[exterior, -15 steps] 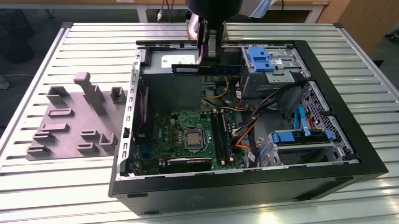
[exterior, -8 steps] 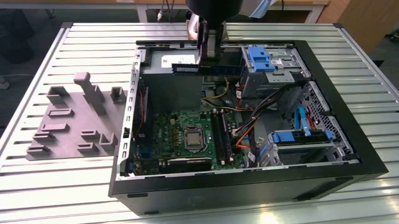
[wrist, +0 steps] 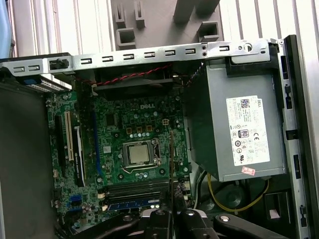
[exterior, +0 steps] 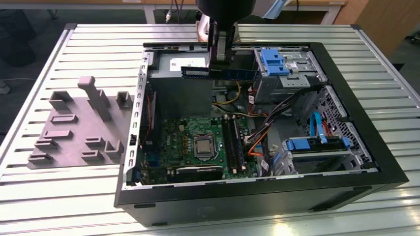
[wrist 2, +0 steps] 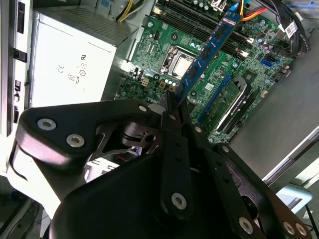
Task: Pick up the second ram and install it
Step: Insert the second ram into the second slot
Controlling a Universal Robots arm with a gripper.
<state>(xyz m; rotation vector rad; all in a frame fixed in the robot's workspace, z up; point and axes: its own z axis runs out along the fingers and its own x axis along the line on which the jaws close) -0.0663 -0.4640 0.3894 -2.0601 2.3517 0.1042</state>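
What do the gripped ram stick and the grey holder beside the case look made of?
Second ram: rigid blue circuit board, with dark chips. Grey holder: likely plastic, uniformly matte with blocky posts, though painted metal is possible.

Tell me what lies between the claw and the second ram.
Nothing: the claw is shut directly on the middle of the second ram, as the exterior view shows.

- Open from above over the motherboard (exterior: 196,142), between power supply (exterior: 172,63) at the far end and case rim (exterior: 262,189) at the near end.
- Crowded on the exterior view's right by cables (exterior: 262,133) and blue drive brackets (exterior: 271,61).
- Close to the far bracket with the second ram (exterior: 237,74) pinched in the claw (exterior: 220,66).
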